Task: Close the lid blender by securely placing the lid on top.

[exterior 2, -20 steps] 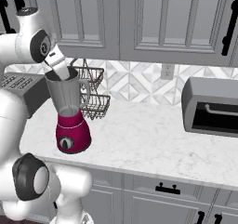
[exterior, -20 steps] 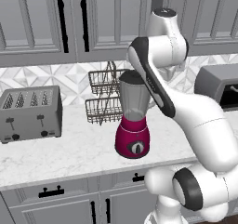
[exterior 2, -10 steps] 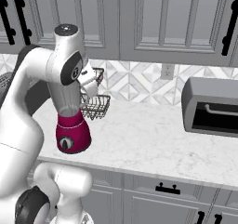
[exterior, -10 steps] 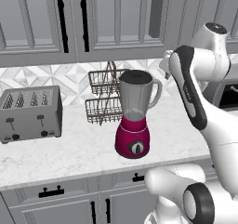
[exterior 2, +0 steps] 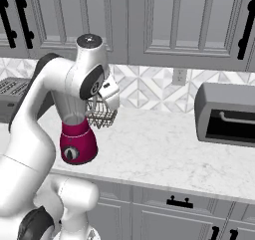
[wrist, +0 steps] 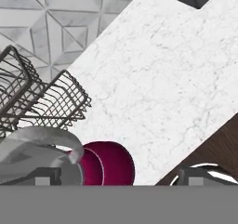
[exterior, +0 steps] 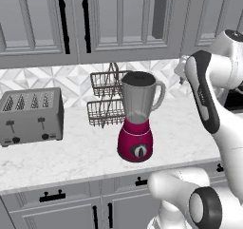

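The blender stands mid-counter: a magenta-red base (exterior: 136, 145) with a black dial and a clear greyish jar (exterior: 138, 100) whose handle faces right. A flat black lid (exterior: 137, 76) rests across the jar's rim. My gripper (wrist: 120, 176) is open, its tips far apart with nothing held between them. It hovers up and to the right of the jar. Below it, the hand view shows the jar handle (wrist: 44, 141) and the base (wrist: 111, 165). In the right base view my arm hides much of the jar, and the base (exterior 2: 77, 145) shows beneath it.
A grey toaster (exterior: 31, 116) sits at the counter's left. A two-tier wire rack (exterior: 105, 100) stands just behind the blender by the tiled wall. A dark oven-like appliance (exterior 2: 226, 114) occupies the right end. Cabinets hang overhead. Bare marble (exterior 2: 159, 144) lies between blender and appliance.
The arm has swung from over the blender jar off to its right, and the jar with the black lid on top now stands uncovered by the hand.
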Robot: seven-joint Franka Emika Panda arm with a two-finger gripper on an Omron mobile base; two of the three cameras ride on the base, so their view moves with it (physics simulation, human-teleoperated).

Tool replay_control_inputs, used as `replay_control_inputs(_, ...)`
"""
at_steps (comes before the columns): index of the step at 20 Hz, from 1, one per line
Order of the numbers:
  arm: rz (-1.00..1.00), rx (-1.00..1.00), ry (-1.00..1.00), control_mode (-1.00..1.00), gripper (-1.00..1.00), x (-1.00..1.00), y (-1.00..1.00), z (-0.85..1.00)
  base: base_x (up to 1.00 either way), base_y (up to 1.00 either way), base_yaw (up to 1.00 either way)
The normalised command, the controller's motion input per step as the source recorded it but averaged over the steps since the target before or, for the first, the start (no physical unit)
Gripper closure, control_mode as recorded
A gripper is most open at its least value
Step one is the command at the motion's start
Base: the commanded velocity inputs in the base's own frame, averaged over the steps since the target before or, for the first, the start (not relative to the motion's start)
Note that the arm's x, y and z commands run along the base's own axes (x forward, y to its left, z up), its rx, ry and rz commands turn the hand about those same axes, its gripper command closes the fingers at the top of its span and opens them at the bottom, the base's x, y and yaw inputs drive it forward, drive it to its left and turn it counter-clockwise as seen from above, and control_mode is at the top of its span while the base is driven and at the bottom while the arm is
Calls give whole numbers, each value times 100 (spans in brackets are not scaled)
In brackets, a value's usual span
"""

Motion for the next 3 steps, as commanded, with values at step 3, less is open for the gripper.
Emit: replay_control_inputs(3,0,0,0,-100,-100,0,0,0,0,0,0)
